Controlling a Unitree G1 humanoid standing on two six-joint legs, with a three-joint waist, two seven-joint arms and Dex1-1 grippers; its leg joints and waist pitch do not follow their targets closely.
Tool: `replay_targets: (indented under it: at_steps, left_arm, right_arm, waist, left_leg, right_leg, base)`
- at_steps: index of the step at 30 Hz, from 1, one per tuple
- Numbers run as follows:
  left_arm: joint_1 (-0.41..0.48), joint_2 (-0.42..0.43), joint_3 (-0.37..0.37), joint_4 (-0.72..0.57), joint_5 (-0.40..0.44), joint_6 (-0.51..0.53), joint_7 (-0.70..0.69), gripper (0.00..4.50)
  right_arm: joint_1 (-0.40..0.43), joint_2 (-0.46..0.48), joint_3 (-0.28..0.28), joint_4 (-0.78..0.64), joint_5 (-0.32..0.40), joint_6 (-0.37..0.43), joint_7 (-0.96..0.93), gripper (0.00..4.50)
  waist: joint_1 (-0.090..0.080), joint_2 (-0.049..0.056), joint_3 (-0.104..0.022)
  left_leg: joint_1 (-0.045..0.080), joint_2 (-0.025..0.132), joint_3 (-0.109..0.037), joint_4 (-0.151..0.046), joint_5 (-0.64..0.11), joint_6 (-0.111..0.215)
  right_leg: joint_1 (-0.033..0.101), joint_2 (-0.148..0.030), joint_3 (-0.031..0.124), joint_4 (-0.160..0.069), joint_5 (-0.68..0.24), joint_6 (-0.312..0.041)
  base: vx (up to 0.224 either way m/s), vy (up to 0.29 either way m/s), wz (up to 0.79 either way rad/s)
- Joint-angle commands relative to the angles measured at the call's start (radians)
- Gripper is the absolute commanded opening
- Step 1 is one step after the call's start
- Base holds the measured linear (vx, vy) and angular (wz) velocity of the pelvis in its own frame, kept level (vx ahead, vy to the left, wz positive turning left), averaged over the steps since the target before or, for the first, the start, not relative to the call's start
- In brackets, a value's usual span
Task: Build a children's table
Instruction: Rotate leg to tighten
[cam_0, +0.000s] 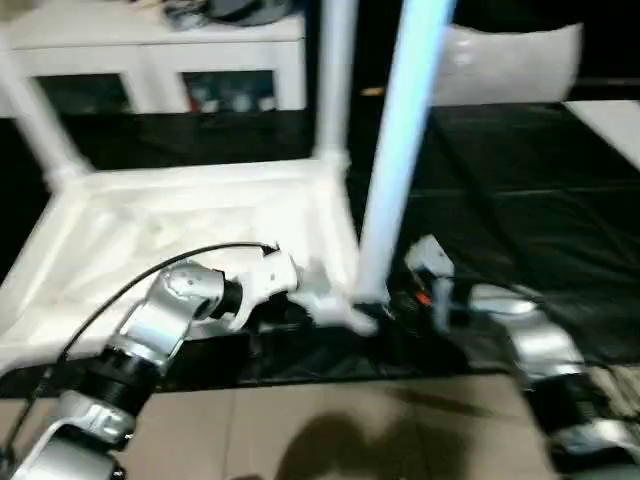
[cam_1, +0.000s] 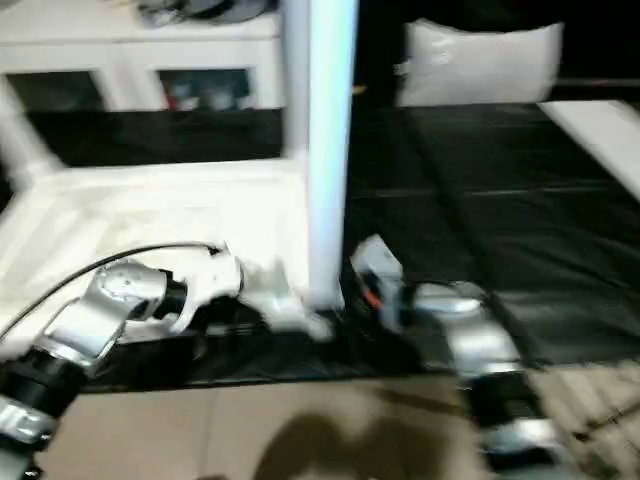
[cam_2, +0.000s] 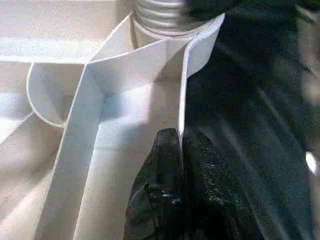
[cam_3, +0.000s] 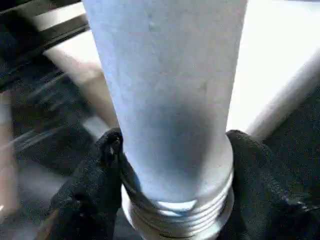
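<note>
The children's table lies upside down on the black mat, its white ribbed tabletop (cam_0: 180, 215) facing up. One leg (cam_0: 40, 125) stands at the far left corner and another leg (cam_0: 335, 80) at the far right. A third leg (cam_0: 395, 150) stands upright at the near right corner socket, its threaded end (cam_3: 175, 215) showing at the bottom. My right gripper (cam_3: 176, 137) is shut on this leg just above the thread, one finger on each side. My left gripper (cam_2: 181, 137) is shut on the tabletop's thin side wall (cam_2: 182, 90) beside that corner socket.
A white cabinet (cam_0: 150, 50) runs along the back left. A white cushion-like bundle (cam_0: 510, 65) sits at the back right and a white board (cam_0: 615, 125) at the right edge. The black mat (cam_0: 520, 200) spreads to the right; beige floor (cam_0: 330, 430) lies nearest me.
</note>
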Motion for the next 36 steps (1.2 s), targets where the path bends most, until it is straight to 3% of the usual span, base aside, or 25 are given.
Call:
replay_targets:
  at_steps: [1, 3, 4, 6, 7, 9, 12, 15, 16, 22, 25, 30, 36]
  left_arm:
    - [0.021, -0.103, -0.061, -0.076, -0.056, 0.056, 0.009, 0.00]
    - [0.016, -0.133, -0.053, -0.077, -0.047, 0.075, 0.051, 0.00]
    - [0.009, -0.189, -0.043, -0.082, -0.030, 0.107, 0.119, 0.00]
    - [0.000, -0.228, -0.041, -0.071, -0.010, 0.115, 0.175, 0.00]
    - [-0.004, -0.235, -0.046, -0.064, -0.003, 0.116, 0.184, 0.00]
    - [-0.016, -0.235, -0.061, -0.043, 0.023, 0.100, 0.204, 0.00]
    - [-0.030, -0.214, -0.071, -0.017, 0.049, 0.078, 0.217, 0.00]
    - [-0.032, -0.167, -0.077, 0.012, 0.075, 0.023, 0.192, 0.00]
    - [-0.033, -0.165, -0.076, 0.014, 0.076, 0.022, 0.192, 0.00]
    - [-0.034, -0.086, -0.080, 0.043, 0.076, -0.032, 0.108, 0.00]
    - [-0.026, -0.023, -0.110, 0.042, 0.064, -0.089, 0.002, 0.00]
    - [-0.021, 0.040, -0.150, 0.050, 0.064, -0.158, -0.113, 0.00]
    - [-0.041, 0.119, -0.198, 0.064, 0.059, -0.271, -0.288, 0.00]
  right_arm:
    - [-0.038, 0.075, -0.025, 0.102, 0.016, 0.066, -0.179, 2.72]
    - [-0.053, 0.094, -0.033, 0.129, 0.005, 0.060, -0.235, 2.72]
    - [-0.070, 0.119, -0.045, 0.162, -0.016, 0.032, -0.315, 2.72]
    - [-0.074, 0.140, -0.064, 0.170, -0.001, 0.008, -0.317, 2.72]
    - [-0.072, 0.145, -0.068, 0.164, 0.001, 0.006, -0.314, 3.42]
    - [-0.068, 0.151, -0.071, 0.151, -0.002, -0.004, -0.304, 3.44]
    - [-0.055, 0.143, -0.075, 0.128, -0.001, -0.034, -0.282, 3.71]
    - [-0.020, 0.106, -0.074, 0.083, 0.023, -0.075, -0.204, 3.87]
    - [-0.018, 0.104, -0.074, 0.079, 0.024, -0.076, -0.197, 4.16]
    - [0.053, -0.014, -0.053, -0.018, 0.037, -0.106, 0.003, 4.43]
    - [0.064, -0.084, -0.056, -0.040, 0.034, -0.123, 0.072, 4.43]
    - [0.080, -0.146, -0.037, -0.084, 0.042, -0.142, 0.173, 4.43]
    - [0.105, -0.247, 0.058, -0.157, 0.035, -0.137, 0.390, 4.43]
  waist:
    - [-0.007, -0.001, -0.036]
    - [-0.027, 0.001, -0.037]
    - [-0.033, 0.004, -0.039]
    - [-0.035, 0.001, -0.039]
    - [-0.034, -0.001, -0.039]
    - [-0.035, 0.000, -0.041]
    - [-0.018, 0.002, -0.048]
    - [-0.009, 0.000, -0.047]
    - [-0.004, -0.001, -0.053]
    - [0.012, -0.001, -0.059]
    - [0.014, 0.000, -0.059]
    - [0.012, -0.001, -0.054]
    - [0.028, -0.002, -0.054]
  left_leg:
    - [-0.009, 0.047, -0.033, -0.086, -0.317, -0.003]
    - [-0.012, 0.047, -0.035, -0.086, -0.336, 0.002]
    - [-0.006, 0.050, -0.034, -0.086, -0.345, 0.002]
    - [0.002, 0.047, -0.032, -0.084, -0.358, 0.011]
    - [0.004, 0.045, -0.029, -0.082, -0.362, 0.027]
    - [-0.004, 0.048, -0.031, -0.087, -0.346, 0.039]
    - [0.003, 0.054, -0.023, -0.083, -0.284, 0.049]
    - [-0.006, 0.054, -0.022, -0.086, -0.264, 0.062]
    - [-0.008, 0.056, -0.019, -0.083, -0.225, 0.069]
    - [-0.019, 0.057, -0.017, -0.075, -0.107, 0.108]
    - [-0.018, 0.057, -0.017, -0.074, -0.113, 0.121]
    - [-0.015, 0.059, -0.014, -0.078, -0.157, 0.106]
    - [-0.011, 0.063, -0.013, -0.079, -0.165, 0.101]
  right_leg:
    - [0.047, -0.075, 0.045, -0.113, -0.566, -0.086]
    - [0.049, -0.075, 0.041, -0.119, -0.555, -0.086]
    - [0.046, -0.075, 0.041, -0.121, -0.536, -0.093]
    - [0.041, -0.073, 0.039, -0.128, -0.529, -0.101]
    - [0.039, -0.072, 0.039, -0.130, -0.530, -0.104]
    - [0.044, -0.071, 0.043, -0.125, -0.496, -0.110]
    - [0.040, -0.072, 0.053, -0.113, -0.374, -0.156]
    - [0.046, -0.072, 0.053, -0.107, -0.356, -0.167]
    - [0.048, -0.074, 0.056, -0.101, -0.308, -0.172]
    - [0.059, -0.072, 0.055, -0.079, -0.148, -0.219]
    - [0.059, -0.072, 0.054, -0.079, -0.148, -0.223]
    - [0.055, -0.072, 0.056, -0.085, -0.217, -0.213]
    - [0.054, -0.071, 0.057, -0.085, -0.233, -0.206]
  base:
    - [0.000, 0.000, 0.00]
    - [0.000, 0.000, 0.00]
    - [0.000, 0.000, 0.00]
    - [0.000, 0.000, 0.00]
    - [0.000, 0.000, 0.00]
    - [0.000, 0.000, 0.00]
    - [0.000, 0.000, 0.00]
    - [0.000, 0.000, 0.00]
    - [0.000, 0.000, 0.00]
    - [0.000, 0.000, 0.00]
    - [0.000, 0.000, 0.00]
    - [0.000, 0.000, 0.00]
    - [0.000, 0.000, 0.00]
